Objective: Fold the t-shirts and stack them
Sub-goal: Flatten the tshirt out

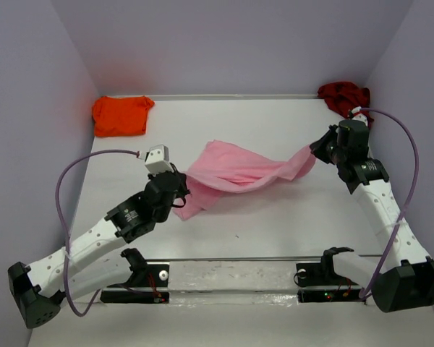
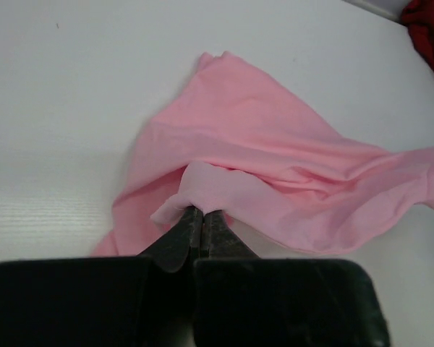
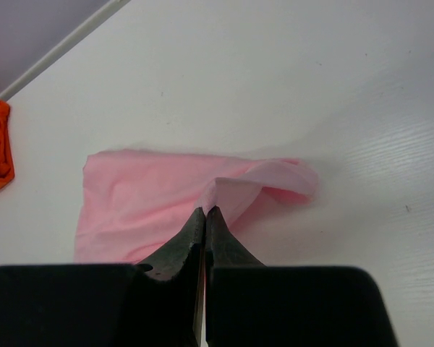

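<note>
A light pink t-shirt [image 1: 235, 172] stretches across the middle of the table, partly lifted between both arms. My left gripper [image 1: 179, 194] is shut on its near-left edge; the wrist view shows a fold of pink cloth [image 2: 217, 189] pinched at the tips of that gripper [image 2: 200, 211]. My right gripper [image 1: 320, 150] is shut on the shirt's right end, where pink cloth [image 3: 239, 189] is caught at the tips of the right gripper [image 3: 205, 211]. The orange t-shirt [image 1: 121, 116] lies folded at the far left corner. The dark red t-shirt [image 1: 344, 96] lies crumpled at the far right corner.
Purple walls [image 1: 29, 108] close in the white table [image 1: 275, 231] on the left, back and right. A metal rail [image 1: 231, 275] with the arm mounts runs along the near edge. The right arm's cable [image 1: 409, 144] arcs near the right wall.
</note>
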